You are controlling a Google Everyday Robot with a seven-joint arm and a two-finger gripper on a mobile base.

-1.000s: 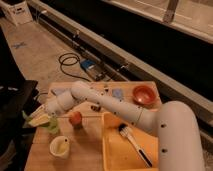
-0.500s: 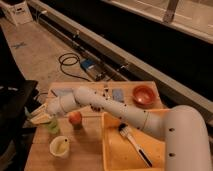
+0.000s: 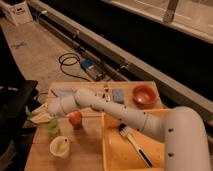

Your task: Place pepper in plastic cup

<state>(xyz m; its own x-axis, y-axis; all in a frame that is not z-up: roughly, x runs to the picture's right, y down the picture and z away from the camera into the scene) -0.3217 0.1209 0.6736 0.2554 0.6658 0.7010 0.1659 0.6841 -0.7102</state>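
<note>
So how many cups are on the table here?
2. The green plastic cup sits near the table's left edge, just below the gripper; the cream cup stands in front of it, nearer the camera. The arm may hide others.

The gripper point(image 3: 44, 111), shut, is raised well above the table's point(image 3: 90, 150) left edge, with the plastic cup point(image 3: 52, 127) just near of it and the orange fruit point(image 3: 75, 118) to its right. The cream cup point(image 3: 59, 147) blocks the near-left corner. Bare wood lies between the fruit and the yellow tray point(image 3: 116, 155) (a narrow lane). Far right stands a red bowl point(image 3: 144, 94), beside a blue sponge point(image 3: 118, 95).
</note>
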